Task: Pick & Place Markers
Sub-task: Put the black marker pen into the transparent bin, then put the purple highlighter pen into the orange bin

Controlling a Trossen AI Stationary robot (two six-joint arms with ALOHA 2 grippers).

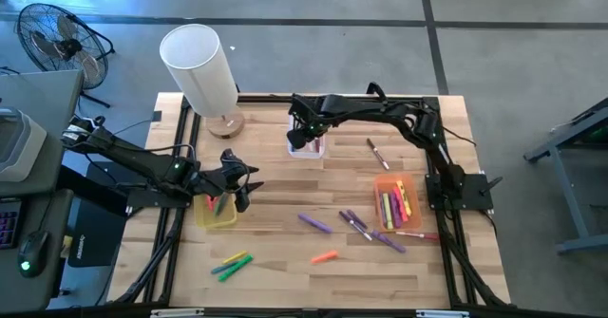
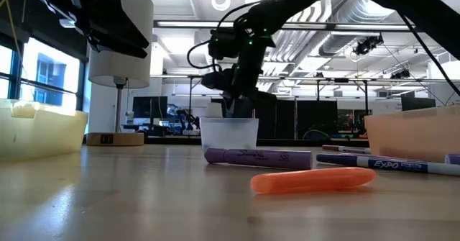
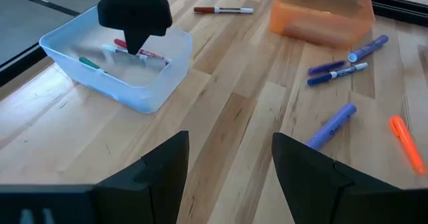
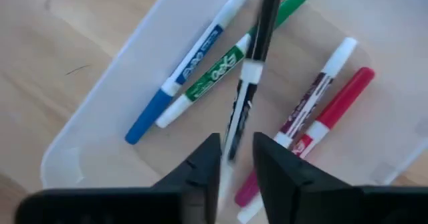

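Black marker hung over the clear bin, between the slightly parted fingers of the right gripper, seemingly being let go; it could snag or tip outside. Left gripper, half open and empty, waited near the yellow bin

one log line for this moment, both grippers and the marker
right gripper: open over clear bin, black marker between fingers, dropping | left gripper: half open, beside yellow bin
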